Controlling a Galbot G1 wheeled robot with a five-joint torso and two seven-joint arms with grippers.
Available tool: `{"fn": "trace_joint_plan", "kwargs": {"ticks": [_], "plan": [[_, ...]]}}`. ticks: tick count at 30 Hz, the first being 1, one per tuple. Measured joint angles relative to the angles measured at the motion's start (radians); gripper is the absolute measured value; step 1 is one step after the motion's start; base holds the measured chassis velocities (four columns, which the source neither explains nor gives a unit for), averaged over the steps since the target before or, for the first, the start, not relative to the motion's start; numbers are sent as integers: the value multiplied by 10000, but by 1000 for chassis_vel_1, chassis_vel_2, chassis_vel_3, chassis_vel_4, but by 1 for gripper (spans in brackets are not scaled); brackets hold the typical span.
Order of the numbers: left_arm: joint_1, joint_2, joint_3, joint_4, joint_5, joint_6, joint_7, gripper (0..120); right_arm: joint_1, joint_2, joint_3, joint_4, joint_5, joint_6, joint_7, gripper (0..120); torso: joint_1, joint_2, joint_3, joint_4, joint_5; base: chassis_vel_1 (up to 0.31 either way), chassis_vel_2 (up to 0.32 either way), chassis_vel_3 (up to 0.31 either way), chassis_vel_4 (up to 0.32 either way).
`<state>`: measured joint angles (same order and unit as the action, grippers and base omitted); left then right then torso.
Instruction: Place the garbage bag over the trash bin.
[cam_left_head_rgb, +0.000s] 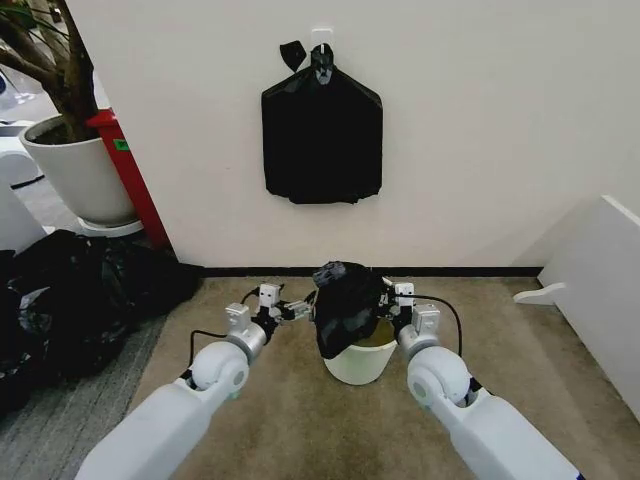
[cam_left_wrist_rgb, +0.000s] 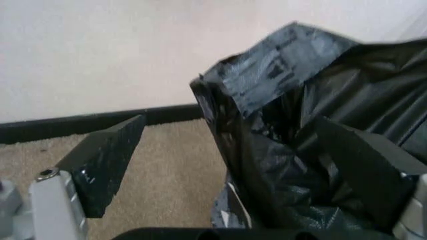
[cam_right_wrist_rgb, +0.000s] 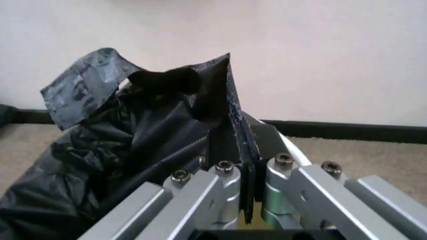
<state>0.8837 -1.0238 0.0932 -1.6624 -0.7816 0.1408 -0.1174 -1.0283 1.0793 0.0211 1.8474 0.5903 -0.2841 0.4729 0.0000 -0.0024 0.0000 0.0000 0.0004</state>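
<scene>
Black garbage bag draped over cream trash bin on carpet. Right gripper jaws clamped on bag film; left gripper jaws apart, straddling bag edge.

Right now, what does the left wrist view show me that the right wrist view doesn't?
Only the left wrist view: the left end effector open, one finger standing free over the carpet, the other against the bag. Only the right wrist view: the right end effector shut on the bag's film, and a bit of the bin's cream rim. Both: the crumpled black garbage bag, the white wall and its dark baseboard.
</scene>
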Motion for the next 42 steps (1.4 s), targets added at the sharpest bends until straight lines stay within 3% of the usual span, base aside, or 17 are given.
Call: {"fn": "trace_joint_plan", "kwargs": {"ticks": [11, 30, 33, 34, 36, 41, 42], "plan": [[-1020, -821, 958, 219, 324, 1305, -1813, 100, -47, 115, 26, -70, -325, -80, 64, 0, 0, 0, 0, 0, 1, 0, 0, 0, 0], [-1632, -2287, 1707, 1176, 335, 2748, -3290, 90, -131, 66, 150, 94, -286, -187, 119, 0, 0, 0, 0, -2, 2, 0, 0, 0, 0], [-1717, -2461, 1745, 1378, 408, 2902, -3578, 79, -140, 78, 130, 122, -282, -190, 118, 0, 0, 0, 0, -1, 1, 0, 0, 0, 0], [-1745, -2524, 1749, 1459, 424, 2972, -3693, 69, -142, 82, 123, 134, -281, -191, 119, 0, 0, 0, 0, -1, 0, 0, 0, 0, 0], [-1751, -2537, 1750, 1475, 425, 2986, -3715, 69, -143, 82, 121, 136, -280, -191, 119, 0, 0, 0, 0, -2, 0, 0, 0, 0, 0], [-1846, -2771, 1727, 1787, 450, 3329, -4107, 44, -156, 92, 102, 174, -278, -191, 118, 0, 0, 3, -1, -1, 0, 0, 0, 0, 0], [-1846, -2771, 1727, 1787, 450, 3329, -4107, 44, -156, 92, 102, 174, -278, -191, 118, 0, 0, 3, -1, -1, 0, 0, 0, 0, 0]]}}
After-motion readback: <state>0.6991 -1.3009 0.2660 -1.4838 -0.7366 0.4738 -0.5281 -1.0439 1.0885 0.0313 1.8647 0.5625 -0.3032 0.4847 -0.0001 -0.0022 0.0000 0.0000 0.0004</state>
